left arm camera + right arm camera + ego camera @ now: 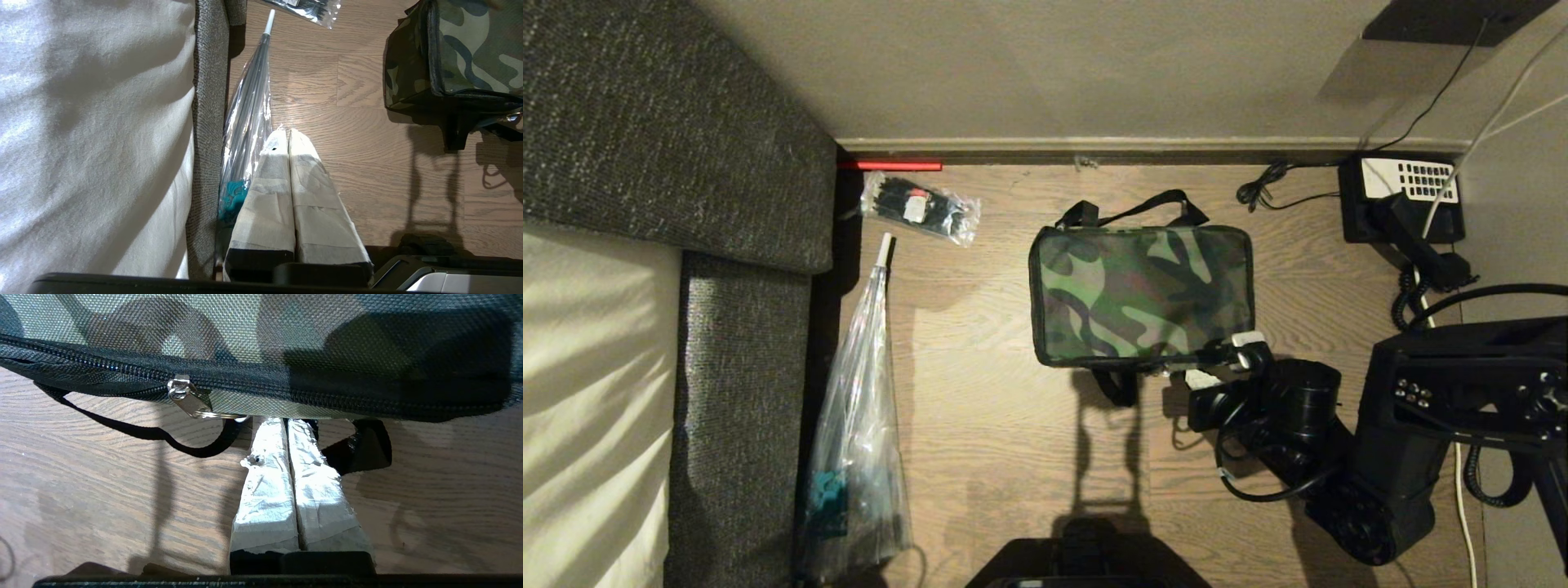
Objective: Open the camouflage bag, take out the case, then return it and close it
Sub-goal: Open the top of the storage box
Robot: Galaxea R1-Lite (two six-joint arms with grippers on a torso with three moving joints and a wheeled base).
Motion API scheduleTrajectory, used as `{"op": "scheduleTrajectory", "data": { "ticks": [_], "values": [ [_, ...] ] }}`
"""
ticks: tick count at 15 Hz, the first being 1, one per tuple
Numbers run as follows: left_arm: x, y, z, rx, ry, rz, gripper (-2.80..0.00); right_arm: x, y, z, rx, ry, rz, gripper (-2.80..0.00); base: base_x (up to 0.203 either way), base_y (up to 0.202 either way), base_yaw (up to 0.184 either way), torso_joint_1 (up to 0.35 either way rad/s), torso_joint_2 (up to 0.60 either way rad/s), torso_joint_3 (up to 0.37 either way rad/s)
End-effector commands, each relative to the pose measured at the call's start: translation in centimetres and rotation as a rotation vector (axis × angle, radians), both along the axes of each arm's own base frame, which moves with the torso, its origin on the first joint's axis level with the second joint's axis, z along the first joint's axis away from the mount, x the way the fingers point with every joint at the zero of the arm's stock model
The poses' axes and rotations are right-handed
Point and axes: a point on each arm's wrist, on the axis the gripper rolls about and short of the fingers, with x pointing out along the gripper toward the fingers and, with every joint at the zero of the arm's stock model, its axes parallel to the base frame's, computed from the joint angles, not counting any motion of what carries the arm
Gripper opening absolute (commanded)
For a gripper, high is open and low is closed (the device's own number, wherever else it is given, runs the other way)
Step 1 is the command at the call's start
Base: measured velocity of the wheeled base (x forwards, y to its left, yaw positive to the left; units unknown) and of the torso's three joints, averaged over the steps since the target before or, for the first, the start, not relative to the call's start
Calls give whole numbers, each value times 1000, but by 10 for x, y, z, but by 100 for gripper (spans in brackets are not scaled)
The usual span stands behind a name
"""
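The camouflage bag lies flat on the wooden floor with its lid down and its zipper line closed along the near side. My right gripper is at the bag's near right edge, shut. In the right wrist view its taped fingertips are pressed together and touch the underside of the bag's edge. They sit just beside the metal zipper pull, with nothing visible between them. The case is out of view. My left gripper hangs shut and empty over the floor, away from the bag.
A grey sofa lines the left side. Beside it lie a long clear plastic sleeve and a clear bag of black parts. A black desk telephone with cords sits at the back right. The bag's black strap loops on the floor.
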Motion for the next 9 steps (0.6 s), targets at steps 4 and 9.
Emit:
{"op": "scheduleTrajectory", "data": {
  "ticks": [4, 9],
  "values": [
    [3, 0, -11, 0, 41, -1, -280, -1, 8, 0, 0, -13, 31, -280, 0, 0, 0, 0, 0, 0],
    [3, 0, -11, 0, 39, 1, -280, 4, 22, -9, -12, -20, 59, -280, 0, 0, 0, 0, 0, 0]
  ]
}}
